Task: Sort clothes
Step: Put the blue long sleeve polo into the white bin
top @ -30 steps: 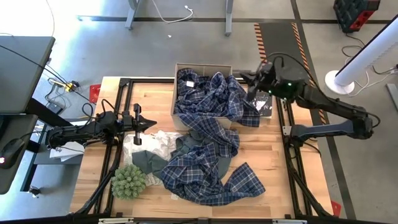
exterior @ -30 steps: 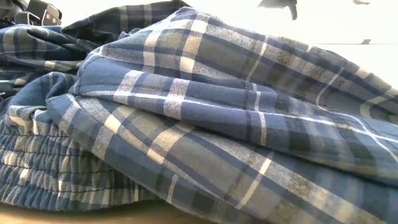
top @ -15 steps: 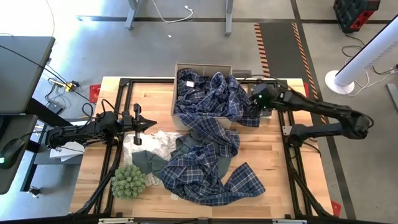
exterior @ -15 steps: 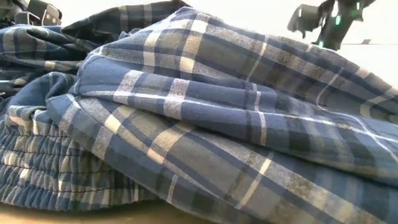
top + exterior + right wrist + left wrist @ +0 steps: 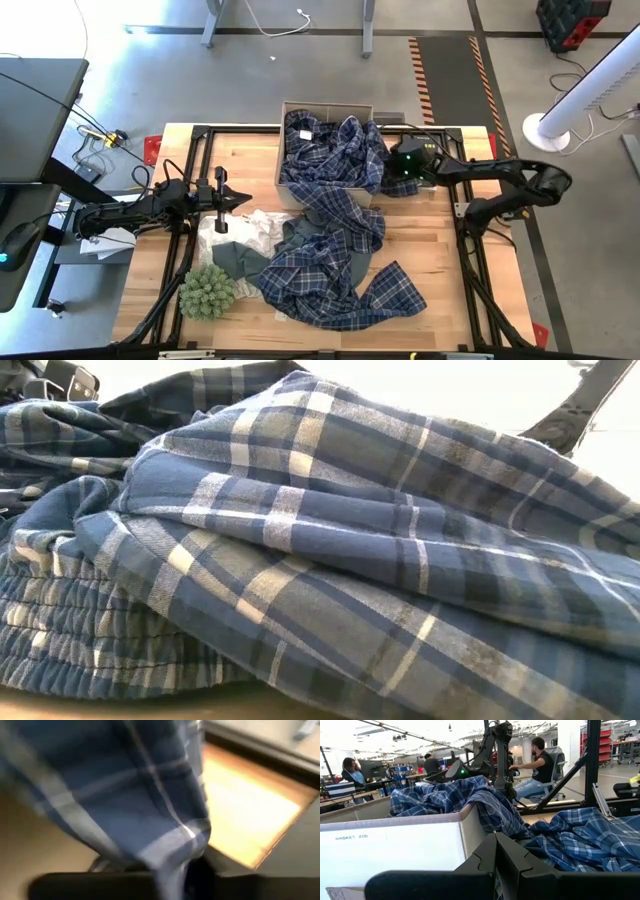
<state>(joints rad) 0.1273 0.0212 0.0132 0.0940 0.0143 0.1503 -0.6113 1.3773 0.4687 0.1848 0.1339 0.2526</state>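
Blue-and-white plaid clothes (image 5: pixel 335 150) fill the cardboard box (image 5: pixel 284 150) at the table's far middle. One plaid garment (image 5: pixel 345 225) spills over the box's near wall onto the table, and another plaid piece (image 5: pixel 340 285) lies near the front edge. A white cloth (image 5: pixel 250 225) and a grey-green cloth (image 5: pixel 240 258) lie to the left of these. My right gripper (image 5: pixel 393 172) is down at the plaid cloth hanging over the box's right wall and is shut on it. My left gripper (image 5: pixel 243 198) is shut and level, left of the box, with nothing in it. My right gripper has a hanging fold of the plaid cloth (image 5: pixel 175 845) between its two fingers, as the blurred right wrist view shows; one layer or several, I cannot tell. It comes slanting down from the table's right side. The cloth lies slack against the box's right wall.
A spiky green plant ball (image 5: pixel 207 292) sits at the near left. In the low view the plaid cloth (image 5: pixel 320 560) fills nearly the whole picture, with my right arm (image 5: pixel 580 410) above it. People sit at desks beyond the table (image 5: pixel 540 762).
My right gripper has come almost straight down, tipping its fingers downward, and has arrived at the plaid cloth over the box's right wall. The cloth there has shifted.
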